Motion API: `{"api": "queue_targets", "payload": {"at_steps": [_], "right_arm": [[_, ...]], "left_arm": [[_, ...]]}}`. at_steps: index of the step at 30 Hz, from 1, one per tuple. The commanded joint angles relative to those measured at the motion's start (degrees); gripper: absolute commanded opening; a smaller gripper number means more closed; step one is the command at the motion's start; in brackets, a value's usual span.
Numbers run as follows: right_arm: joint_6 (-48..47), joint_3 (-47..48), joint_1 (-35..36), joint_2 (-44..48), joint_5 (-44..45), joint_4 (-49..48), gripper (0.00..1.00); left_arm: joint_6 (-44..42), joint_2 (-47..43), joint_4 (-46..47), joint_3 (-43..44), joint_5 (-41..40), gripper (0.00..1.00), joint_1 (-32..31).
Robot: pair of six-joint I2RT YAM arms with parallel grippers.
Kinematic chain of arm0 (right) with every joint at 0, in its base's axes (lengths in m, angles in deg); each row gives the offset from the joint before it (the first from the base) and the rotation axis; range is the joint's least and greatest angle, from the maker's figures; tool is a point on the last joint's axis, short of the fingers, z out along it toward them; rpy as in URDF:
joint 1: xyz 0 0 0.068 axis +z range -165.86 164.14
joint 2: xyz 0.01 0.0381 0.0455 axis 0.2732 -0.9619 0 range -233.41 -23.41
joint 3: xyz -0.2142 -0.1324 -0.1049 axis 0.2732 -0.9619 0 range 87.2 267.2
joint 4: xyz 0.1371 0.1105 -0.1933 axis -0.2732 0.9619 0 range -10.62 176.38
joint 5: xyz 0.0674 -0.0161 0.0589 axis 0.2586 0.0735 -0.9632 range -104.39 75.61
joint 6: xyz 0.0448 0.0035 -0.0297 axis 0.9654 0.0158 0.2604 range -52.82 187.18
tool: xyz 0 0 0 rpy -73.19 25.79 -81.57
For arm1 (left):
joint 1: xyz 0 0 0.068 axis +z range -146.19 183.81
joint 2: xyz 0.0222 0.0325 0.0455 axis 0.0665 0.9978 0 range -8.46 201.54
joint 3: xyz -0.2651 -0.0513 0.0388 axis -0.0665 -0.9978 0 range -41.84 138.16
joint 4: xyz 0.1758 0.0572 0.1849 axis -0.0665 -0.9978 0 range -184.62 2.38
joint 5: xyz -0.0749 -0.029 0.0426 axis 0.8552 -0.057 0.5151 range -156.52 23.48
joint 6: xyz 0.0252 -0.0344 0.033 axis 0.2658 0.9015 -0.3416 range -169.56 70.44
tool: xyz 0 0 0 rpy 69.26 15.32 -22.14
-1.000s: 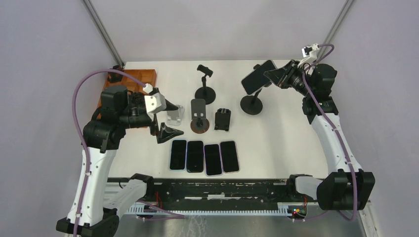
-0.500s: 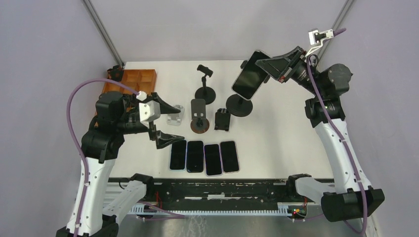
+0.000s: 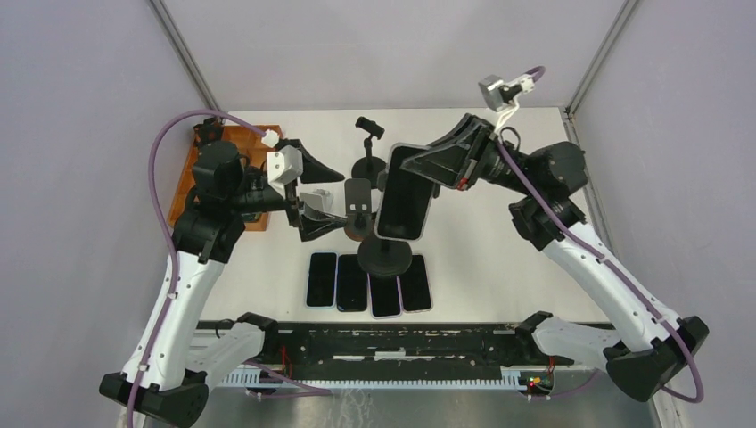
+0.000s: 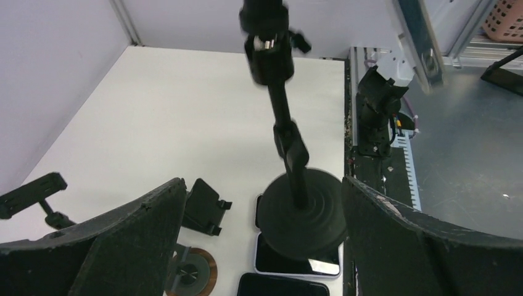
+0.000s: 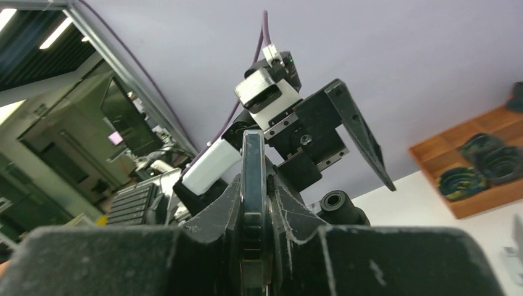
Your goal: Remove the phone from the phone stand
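Observation:
My right gripper (image 3: 419,169) is shut on the top of the black phone (image 3: 406,203) and holds it in the air over the table's middle. The black phone stand still hangs from the phone, its round base (image 3: 386,259) above the row of phones. In the right wrist view the phone (image 5: 253,172) is edge-on, pinched in my right gripper (image 5: 253,206). My left gripper (image 3: 332,196) is open just left of the phone. In the left wrist view the stand's pole (image 4: 290,142) and base (image 4: 302,213) hang beyond my left gripper (image 4: 264,185), touching neither finger.
Several phones (image 3: 352,283) lie in a row near the front edge. Left of the held phone are a tall clamp stand (image 3: 368,147), a stand on a brown disc (image 3: 358,214) and a small silver stand (image 3: 314,205). A wooden tray (image 3: 245,143) sits at the back left.
The right arm has swung the phone, stand hanging from it, from the back right to above the table's middle. The left gripper has risen and moved right toward it, still open.

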Motion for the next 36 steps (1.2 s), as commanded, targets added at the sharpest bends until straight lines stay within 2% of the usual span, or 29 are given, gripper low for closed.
{"api": "queue_targets", "payload": {"at_steps": [1, 9, 15, 17, 21, 27, 29, 31, 33, 36], "right_arm": [[-1.18, 3.36, 7.54, -2.62, 8.28, -8.48, 0.0], [-4.84, 8.13, 18.13, -9.67, 10.14, -8.24, 0.0], [-4.92, 7.6, 20.41, -10.59, 10.63, -9.93, 0.0], [-4.47, 6.12, 20.48, -10.16, 10.93, -11.51, 0.0], [-3.53, 2.4, 20.42, -8.82, 11.76, -15.19, 0.0], [-3.53, -1.38, 20.89, -7.44, 11.06, -15.67, 0.01], [-4.14, -2.37, 20.86, -6.93, 10.17, -14.77, 0.1], [-5.87, -2.55, 20.91, -6.52, 9.01, -12.78, 0.21], [-7.72, -1.97, 20.84, -6.24, 7.32, -10.54, 0.39], [-14.31, 1.96, 20.54, -6.37, 3.75, -1.89, 0.63]], "left_arm": [[4.56, -0.98, 4.99, 0.1, 0.03, 1.0, -2.67], [8.31, -2.07, 5.18, -1.33, 1.49, 0.97, -6.36], [4.65, -2.41, 2.08, -0.2, 1.73, 0.8, -6.35], [3.73, -3.01, 2.11, 0.04, 2.12, 0.71, -6.32], [3.15, -3.9, 1.99, 0.98, 3.16, 0.46, -6.29], [0.03, -3.44, -4.16, 4.14, 6.49, 0.13, -6.31], [-2.23, -2.94, -7.97, 5.64, 7.46, 0.05, -6.33], [-4.84, -2.2, -11.96, 7.52, 8.2, 0.03, -6.33], [-7.12, -1.47, -15.86, 9.47, 8.89, 0.02, -6.3], [-9.36, -0.81, -19.31, 10.94, 10.53, 0.02, -6.32]]}}
